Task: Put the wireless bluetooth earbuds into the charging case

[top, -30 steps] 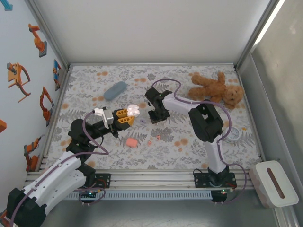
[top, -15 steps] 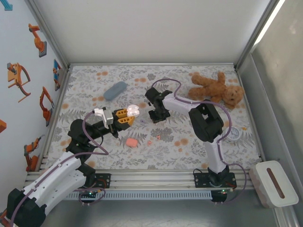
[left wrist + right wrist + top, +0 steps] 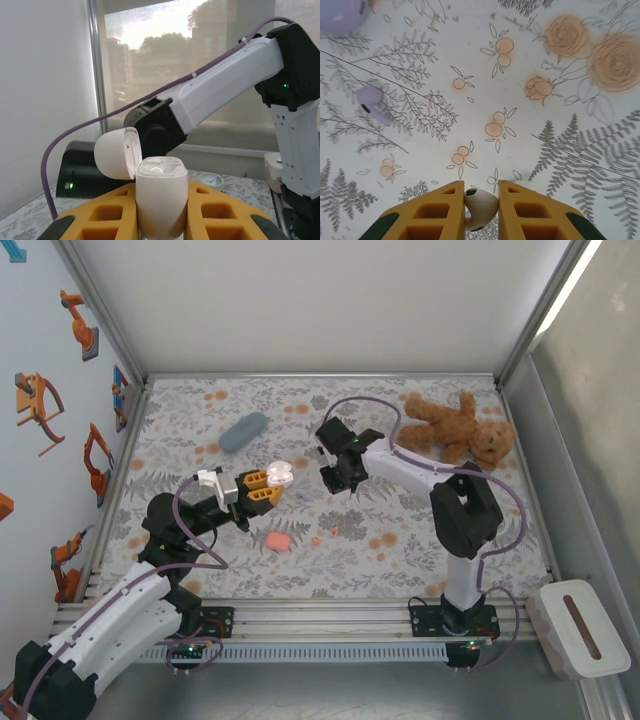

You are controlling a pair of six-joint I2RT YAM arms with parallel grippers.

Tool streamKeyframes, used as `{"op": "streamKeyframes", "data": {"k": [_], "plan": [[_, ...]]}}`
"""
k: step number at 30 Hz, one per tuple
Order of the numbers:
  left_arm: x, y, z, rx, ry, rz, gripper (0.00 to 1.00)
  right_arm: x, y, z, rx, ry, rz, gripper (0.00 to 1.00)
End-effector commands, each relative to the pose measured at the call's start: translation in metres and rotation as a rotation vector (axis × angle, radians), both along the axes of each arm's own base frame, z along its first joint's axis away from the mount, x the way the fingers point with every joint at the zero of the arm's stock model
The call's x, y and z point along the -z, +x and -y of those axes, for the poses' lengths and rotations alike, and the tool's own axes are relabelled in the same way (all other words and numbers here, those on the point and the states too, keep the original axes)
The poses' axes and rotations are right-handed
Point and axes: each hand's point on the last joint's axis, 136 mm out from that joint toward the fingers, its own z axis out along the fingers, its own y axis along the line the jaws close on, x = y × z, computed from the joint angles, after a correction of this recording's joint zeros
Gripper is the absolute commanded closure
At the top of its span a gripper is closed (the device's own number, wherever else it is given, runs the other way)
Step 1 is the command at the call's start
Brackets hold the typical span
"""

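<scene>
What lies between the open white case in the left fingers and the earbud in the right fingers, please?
A lilac earbud on the floral tablecloth, seen in the top view between the case and the right fingers pinching the earbud.

We see a table (image 3: 395, 558) covered in a pale sheet printed with grey ferns and orange flowers. At its far left lies a blue-grey case (image 3: 243, 430), shut and set aslant. At the far right a brown teddy bear (image 3: 455, 428) sprawls with its limbs spread. Near the front middle lies a salmon-pink case (image 3: 278, 540). Just to its right we find one salmon-pink earbud (image 3: 316, 541) and a second salmon-pink earbud (image 3: 333, 531), close together but apart. From the right wrist we see a lilac earbud (image 3: 374, 102) lying on the print, and a blurred lilac case (image 3: 342, 12) near it. From the left wrist we catch a small round dial (image 3: 212, 178) on the sheet.
</scene>
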Motion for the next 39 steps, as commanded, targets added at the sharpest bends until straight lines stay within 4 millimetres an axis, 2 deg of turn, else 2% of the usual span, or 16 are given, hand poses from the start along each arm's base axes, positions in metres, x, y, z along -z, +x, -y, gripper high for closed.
{"op": "streamKeyframes", "data": {"k": [1, 6, 12, 18, 21, 24, 29, 39], "plan": [[-0.005, -0.002, 0.000, 0.004, -0.024, 0.005, 1.00, -0.044, 0.006, 0.003, -0.036, 0.040, 0.143, 0.81], [0.002, 0.004, 0.004, -0.001, -0.023, -0.022, 1.00, -0.103, 0.001, 0.005, -0.101, 0.124, 0.280, 0.81], [0.013, 0.013, 0.014, 0.005, -0.012, -0.059, 1.00, -0.171, -0.016, 0.004, -0.218, 0.242, 0.427, 0.81], [0.019, 0.021, 0.028, 0.024, -0.014, -0.070, 1.00, -0.230, -0.037, 0.001, -0.339, 0.368, 0.567, 0.81], [0.020, 0.026, 0.034, 0.033, -0.022, -0.075, 1.00, -0.251, -0.047, -0.001, -0.394, 0.412, 0.623, 0.81], [0.020, 0.031, 0.040, 0.048, -0.030, -0.081, 1.00, -0.267, -0.057, -0.004, -0.443, 0.429, 0.674, 0.81], [0.020, 0.036, 0.050, 0.075, -0.023, -0.082, 1.00, -0.282, -0.070, -0.013, -0.521, 0.436, 0.740, 0.81], [0.016, 0.036, 0.056, 0.111, -0.033, -0.084, 1.00, -0.287, -0.083, -0.036, -0.628, 0.382, 0.840, 0.81]]}}
